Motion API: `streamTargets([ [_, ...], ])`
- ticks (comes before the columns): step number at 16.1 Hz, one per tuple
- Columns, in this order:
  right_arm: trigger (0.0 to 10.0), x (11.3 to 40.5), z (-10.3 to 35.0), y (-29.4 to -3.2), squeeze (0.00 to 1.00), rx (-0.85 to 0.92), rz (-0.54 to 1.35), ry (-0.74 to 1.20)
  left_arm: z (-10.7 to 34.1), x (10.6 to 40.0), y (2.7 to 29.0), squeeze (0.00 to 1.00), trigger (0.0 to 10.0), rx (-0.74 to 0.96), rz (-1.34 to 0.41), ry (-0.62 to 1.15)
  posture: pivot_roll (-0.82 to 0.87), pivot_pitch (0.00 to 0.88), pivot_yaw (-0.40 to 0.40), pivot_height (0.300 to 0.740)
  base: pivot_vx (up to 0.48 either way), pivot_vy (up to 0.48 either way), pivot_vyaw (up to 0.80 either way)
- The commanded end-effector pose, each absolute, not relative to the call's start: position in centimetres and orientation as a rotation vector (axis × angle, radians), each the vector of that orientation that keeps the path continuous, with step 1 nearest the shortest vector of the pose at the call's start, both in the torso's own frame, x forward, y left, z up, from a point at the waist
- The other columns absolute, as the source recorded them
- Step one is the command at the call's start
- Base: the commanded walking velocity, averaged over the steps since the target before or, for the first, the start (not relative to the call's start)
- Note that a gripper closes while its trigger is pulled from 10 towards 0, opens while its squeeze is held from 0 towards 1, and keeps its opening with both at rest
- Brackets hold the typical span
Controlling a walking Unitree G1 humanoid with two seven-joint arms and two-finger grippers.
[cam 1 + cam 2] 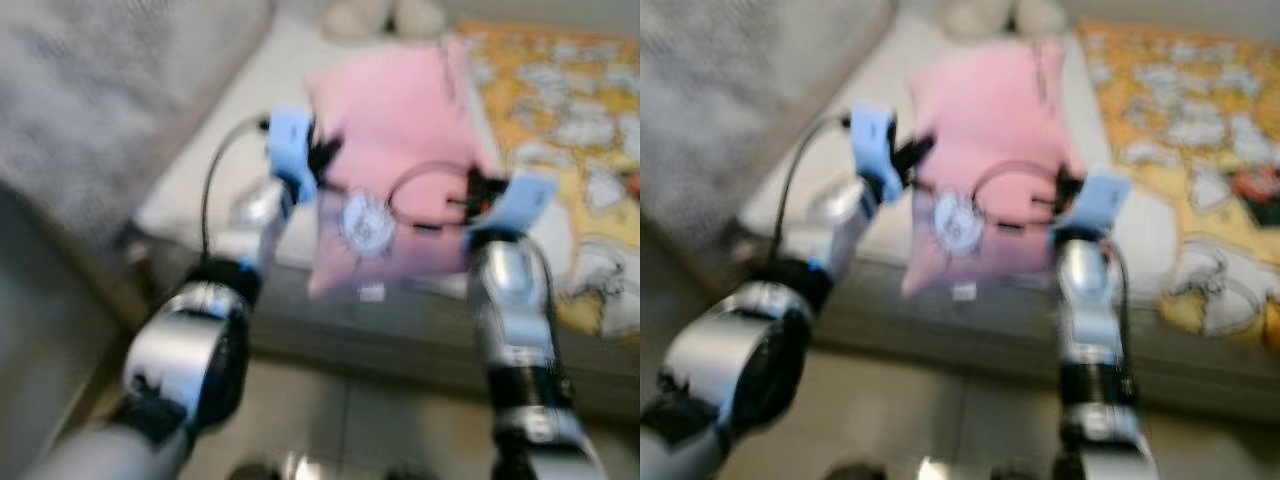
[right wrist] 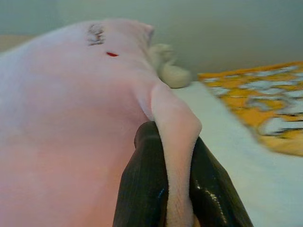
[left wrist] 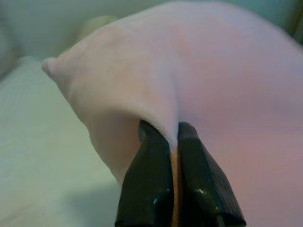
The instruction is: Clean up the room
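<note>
A pink pillow [image 1: 395, 150] with a white round print hangs between my two arms over the edge of a pale bed [image 1: 215, 150]. My left gripper [image 1: 325, 160] is shut on the pillow's left edge; the left wrist view has a fold of pink fabric [image 3: 142, 75] pinched between the black fingers [image 3: 149, 184]. My right gripper [image 1: 478, 190] is shut on the pillow's right edge, and in the right wrist view a thick fold [image 2: 175, 127] sits between its fingers [image 2: 142, 184]. The head views are blurred.
An orange and white patterned blanket [image 1: 560, 110] covers the bed's right side. A pale soft toy [image 1: 385, 15] lies at the bed's far end. A grey textured surface [image 1: 90, 90] stands on the left. Tiled floor [image 1: 330, 420] runs below the bed front.
</note>
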State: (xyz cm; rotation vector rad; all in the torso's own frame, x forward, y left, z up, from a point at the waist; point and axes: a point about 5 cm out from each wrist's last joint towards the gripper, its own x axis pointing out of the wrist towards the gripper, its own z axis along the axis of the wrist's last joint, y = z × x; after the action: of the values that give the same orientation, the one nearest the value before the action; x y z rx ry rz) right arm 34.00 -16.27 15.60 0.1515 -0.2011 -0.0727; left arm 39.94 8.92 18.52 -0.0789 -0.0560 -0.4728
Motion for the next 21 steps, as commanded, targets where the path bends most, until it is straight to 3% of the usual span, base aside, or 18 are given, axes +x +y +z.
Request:
streamTargets([
  [1,10.0,33.9,16.2,-18.0,0.00,0.137,-0.130,-0.231,19.8,40.2,9.6,0.00,10.0,-0.107,-0.450,-0.118,0.03,0.006,0.011,0.740,0.379,0.000,0.00],
  [18,10.0,34.1,15.1,-17.1,0.00,0.140,-0.089,-0.193,19.5,40.4,11.1,0.00,10.0,-0.034,-0.355,-0.104,0.05,0.000,-0.001,0.740,0.458,0.000,0.00],
  [21,10.0,34.1,15.1,-17.0,0.00,0.141,-0.086,-0.191,19.5,40.4,11.1,0.00,10.0,-0.037,-0.354,-0.103,0.05,0.000,-0.002,0.740,0.391,0.277,0.00],
])
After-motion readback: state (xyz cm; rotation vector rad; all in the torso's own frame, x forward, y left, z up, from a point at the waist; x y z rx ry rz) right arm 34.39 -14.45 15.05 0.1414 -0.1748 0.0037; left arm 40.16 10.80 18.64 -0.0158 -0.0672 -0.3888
